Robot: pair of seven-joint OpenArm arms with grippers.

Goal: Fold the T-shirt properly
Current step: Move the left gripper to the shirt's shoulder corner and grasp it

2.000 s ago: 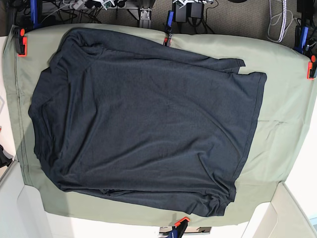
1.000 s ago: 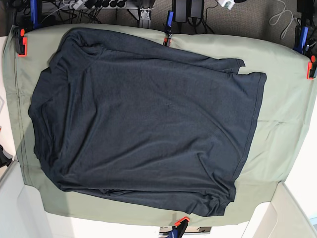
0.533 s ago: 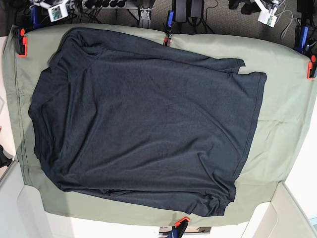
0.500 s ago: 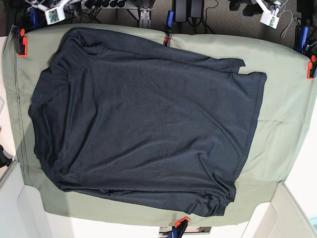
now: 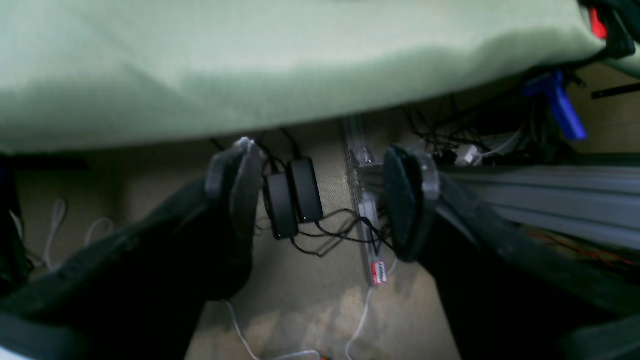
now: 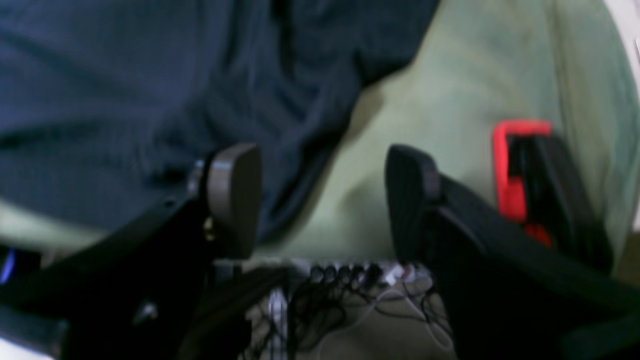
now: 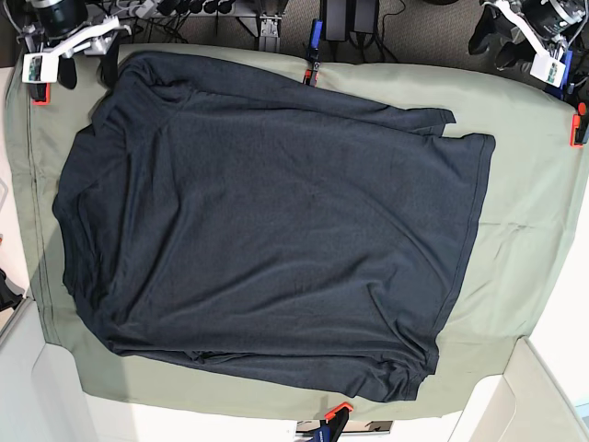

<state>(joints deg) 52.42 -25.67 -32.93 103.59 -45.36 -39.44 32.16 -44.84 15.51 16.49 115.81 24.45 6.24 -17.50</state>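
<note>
Soft knit T-shirt [image 7: 267,230] lies flat on the table cloth [image 7: 525,230]. Left gripper [image 5: 320,200] and right gripper [image 6: 322,200]: fingers wide apart, holding nothing.

Almost nothing here can be read. In the left wrist view, a small white tag with a red band [image 5: 379,271] hangs on the grey metal rail under the table; it carries dark print, too blurred to make out. In the base view, small white labels sit on the white camera mounts at the top corners [image 7: 38,65] [image 7: 552,69], their marks too small to read. The plain dark charcoal-navy knit T-shirt [image 7: 276,221] bears no print.
</note>
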